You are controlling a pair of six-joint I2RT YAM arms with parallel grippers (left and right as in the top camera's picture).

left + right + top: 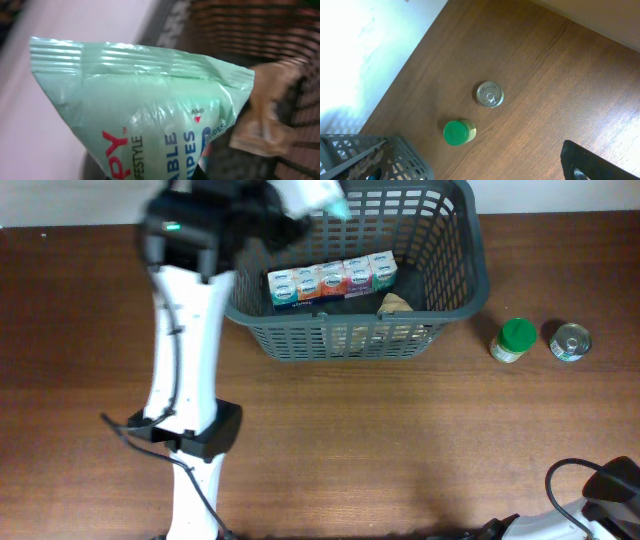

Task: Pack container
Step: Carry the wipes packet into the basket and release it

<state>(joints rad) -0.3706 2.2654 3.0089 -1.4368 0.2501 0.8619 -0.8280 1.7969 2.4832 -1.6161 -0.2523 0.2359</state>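
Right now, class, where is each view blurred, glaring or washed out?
Overhead: left arm smeared by motion blur at the container. Left wrist: wipes pack soft, glare on its crimped seal. Right wrist: can and green-lidded jar sharp, upper-left corner washed out.

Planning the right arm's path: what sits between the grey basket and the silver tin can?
Only a green-lidded jar stands between the basket and the tin can. The overhead and right wrist views both show it.
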